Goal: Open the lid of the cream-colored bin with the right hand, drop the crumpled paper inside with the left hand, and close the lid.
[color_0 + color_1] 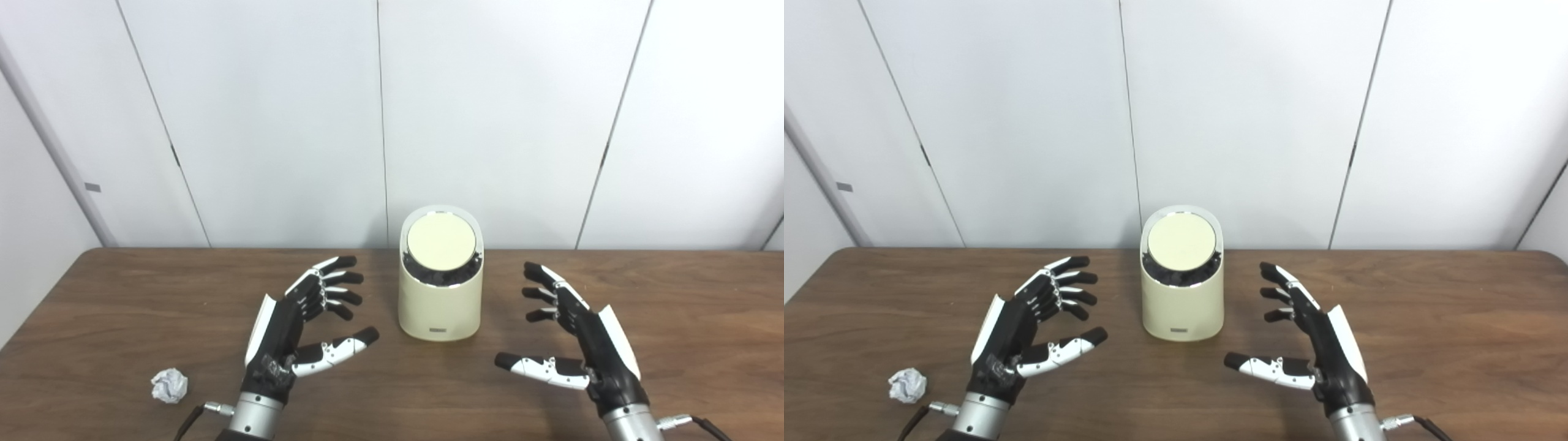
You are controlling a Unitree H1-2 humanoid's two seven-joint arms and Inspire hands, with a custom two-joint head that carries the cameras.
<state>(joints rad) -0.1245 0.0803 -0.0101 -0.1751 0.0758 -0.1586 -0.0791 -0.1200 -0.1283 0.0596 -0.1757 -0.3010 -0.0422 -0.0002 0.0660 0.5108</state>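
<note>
Near the table's point(110, 294) front-left corner the crumpled paper point(169, 385) is seen; it is judged light and soft, easily pinched anywhere. The left hand point(300, 331) is spread, empty. The cream-colored bin point(439, 306), mid-table toward the back edge, is lidded point(441, 242). The right hand point(572, 334) is likewise spread, empty. Nothing extra is shown by either view.

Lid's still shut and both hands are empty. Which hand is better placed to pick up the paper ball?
Left. The crumpled paper lies at the table's near left, just outside the left hand, which is open. The right hand, also open, sits on the far side of the bin.
</note>
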